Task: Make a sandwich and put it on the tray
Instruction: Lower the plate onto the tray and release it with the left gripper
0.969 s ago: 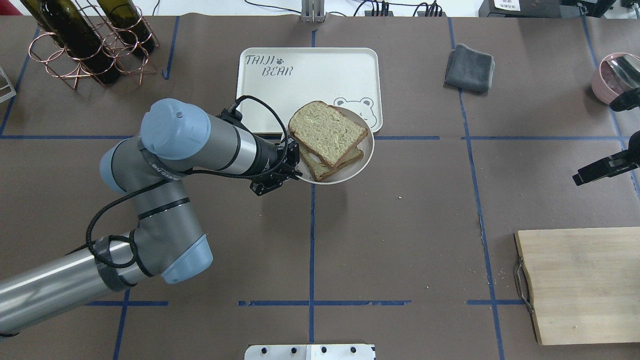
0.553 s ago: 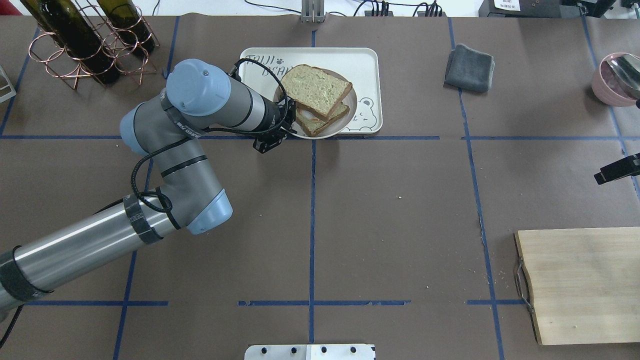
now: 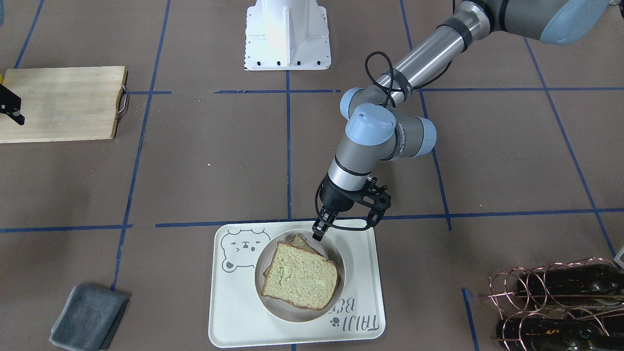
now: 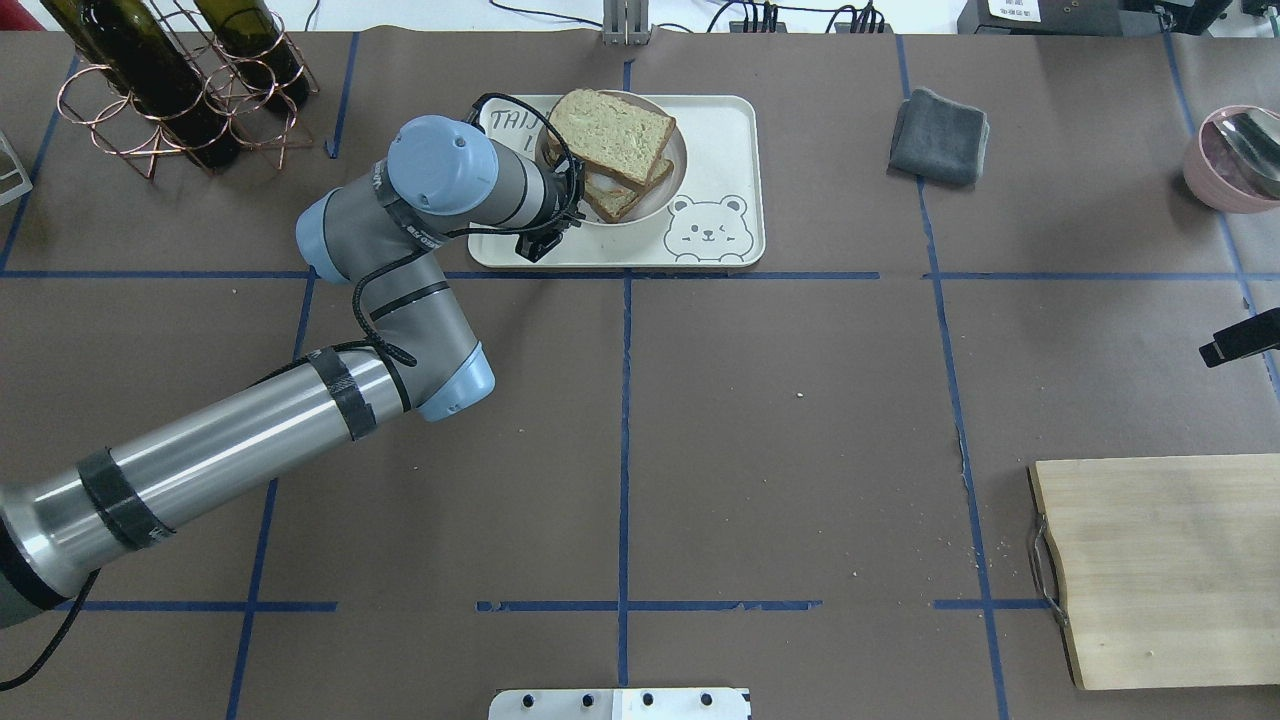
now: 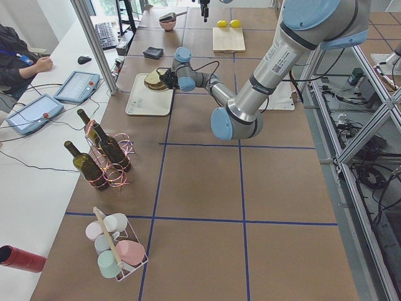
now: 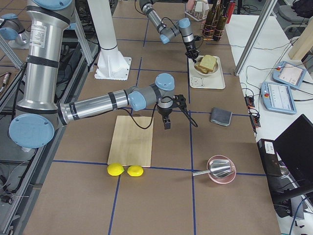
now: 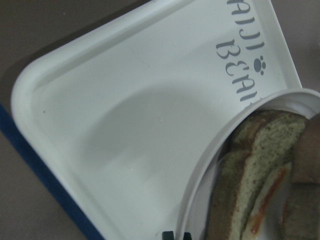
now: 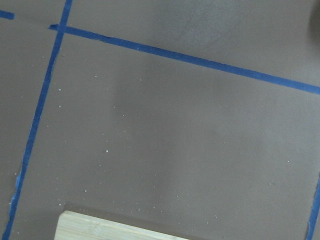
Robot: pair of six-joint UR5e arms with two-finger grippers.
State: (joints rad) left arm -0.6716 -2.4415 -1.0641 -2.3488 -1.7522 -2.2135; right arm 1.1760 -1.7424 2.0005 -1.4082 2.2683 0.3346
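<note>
The sandwich point(image 4: 610, 135) is two tan bread slices with a white and orange egg point(image 7: 265, 205) between them. It lies on a small round white plate point(image 4: 655, 195). My left gripper point(image 4: 572, 200) is shut on the plate's near-left rim and holds it low over the cream bear tray point(image 4: 715, 130). In the front view the gripper point(image 3: 318, 234) pinches the plate point(image 3: 337, 253) over the tray's point(image 3: 234, 312) middle, sandwich point(image 3: 300, 280) on top. My right gripper point(image 4: 1238, 340) is only partly seen at the right edge, away from the tray; its jaws are empty, but I cannot tell whether they are open.
A wire rack of wine bottles point(image 4: 170, 90) stands at the far left. A grey cloth point(image 4: 938, 135) lies right of the tray. A pink bowl with a spoon point(image 4: 1235, 155) is at the far right. A wooden cutting board point(image 4: 1170, 570) sits at the near right, with two lemons point(image 6: 122, 170) beside it.
My left arm has carried the plate with the sandwich from the tray's near right corner, further away and leftwards, over the tray. The right gripper has drawn back towards the right edge.
</note>
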